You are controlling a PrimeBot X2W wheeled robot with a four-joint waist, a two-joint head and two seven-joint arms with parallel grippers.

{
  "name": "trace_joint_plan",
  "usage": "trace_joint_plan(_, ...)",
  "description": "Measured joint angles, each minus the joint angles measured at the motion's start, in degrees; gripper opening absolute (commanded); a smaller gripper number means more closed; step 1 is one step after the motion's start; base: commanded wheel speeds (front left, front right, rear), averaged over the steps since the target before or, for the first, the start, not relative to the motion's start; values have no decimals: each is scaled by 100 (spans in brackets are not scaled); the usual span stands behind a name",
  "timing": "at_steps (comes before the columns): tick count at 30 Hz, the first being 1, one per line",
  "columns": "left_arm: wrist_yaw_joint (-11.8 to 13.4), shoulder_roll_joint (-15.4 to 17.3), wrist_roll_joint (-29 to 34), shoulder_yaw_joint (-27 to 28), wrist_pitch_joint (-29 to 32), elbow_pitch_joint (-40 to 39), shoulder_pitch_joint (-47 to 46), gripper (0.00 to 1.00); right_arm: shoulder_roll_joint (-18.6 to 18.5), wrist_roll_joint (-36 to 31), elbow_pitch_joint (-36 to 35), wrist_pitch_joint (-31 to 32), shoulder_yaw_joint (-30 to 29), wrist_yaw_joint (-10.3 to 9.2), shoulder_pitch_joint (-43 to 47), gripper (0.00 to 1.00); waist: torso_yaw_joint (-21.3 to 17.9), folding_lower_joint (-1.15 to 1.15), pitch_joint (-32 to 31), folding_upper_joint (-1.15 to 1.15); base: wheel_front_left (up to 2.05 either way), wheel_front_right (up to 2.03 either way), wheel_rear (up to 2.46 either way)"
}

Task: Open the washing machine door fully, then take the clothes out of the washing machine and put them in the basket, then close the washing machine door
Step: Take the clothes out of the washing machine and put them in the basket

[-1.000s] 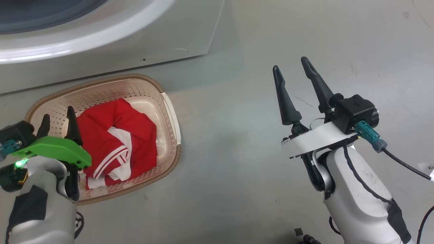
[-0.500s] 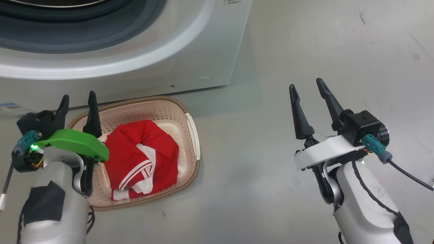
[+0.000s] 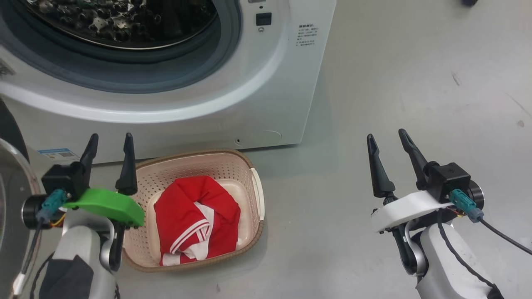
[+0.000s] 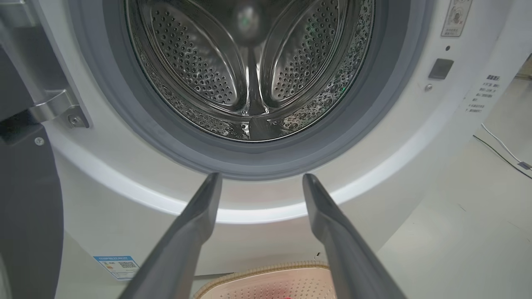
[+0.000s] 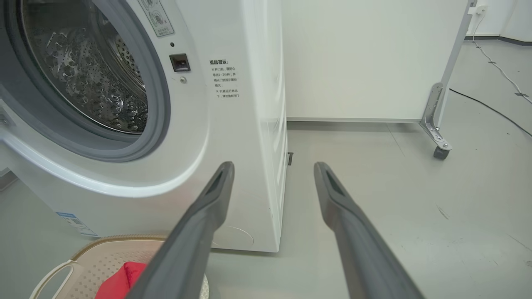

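Now: one basket (image 3: pixel 208 168), one heap red clothes (image 3: pixel 195 216) inside; left tool (image 3: pixel 111 136), right tool (image 3: pixel 385 133) both spread, empty.

The grey floor (image 3: pixel 395 83) bears the washing machine (image 3: pixel 266 83) and the basket (image 3: pixel 195 172).

Quick headcount here
One washing machine (image 3: pixel 266 83), one basket (image 3: pixel 199 157), left gripper (image 3: pixel 110 137) plus right gripper (image 3: pixel 385 134) makes two; clothes (image 3: pixel 187 211): one red heap, piece count unclear.

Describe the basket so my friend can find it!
Find the big white front-loading washing machine with the steel drum. On the grey floor just before it sits a cream perforated plastic basket with a brown woven-look rim. Nothing else holds red clothes with white stripes.
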Motion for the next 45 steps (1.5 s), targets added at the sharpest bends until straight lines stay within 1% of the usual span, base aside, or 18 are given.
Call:
trace_joint_plan(4,62,-2,131,-41,0,-204,373,100,-1,0,40,0,-57,1,166,100,77,0,-238,0,0,0,0)
trace_joint_plan(14,348,-16,223,-43,0,-717,1131,100,-1,-12,127,0,-93,54,576,100,215,0,-746,0,0,0,0)
trace_joint_plan(17,393,-23,223,-45,0,-824,1368,100,1,-19,132,0,-88,98,620,100,230,0,-858,0,0,0,0)
trace_joint_plan(21,402,-33,223,-79,0,-961,1622,100,2,-31,130,0,-88,100,694,100,226,0,-970,0,0,0,0)
trace_joint_plan(24,456,-52,222,-105,1,-1072,1777,100,4,-43,124,0,-89,102,726,100,214,0,-1029,0,0,0,0)
trace_joint_plan(28,463,-75,222,-160,27,-1274,1949,100,5,-44,92,0,-104,102,803,100,195,0,-1063,0,0,0,0)
trace_joint_plan(29,509,-83,222,-175,34,-1308,1985,100,5,-45,83,0,-108,103,803,100,193,0,-1068,0,0,0,0)
trace_joint_plan(45,703,-88,287,-227,269,-1856,2350,100,12,-59,33,0,-130,142,901,100,155,0,-1089,0,0,0,0)
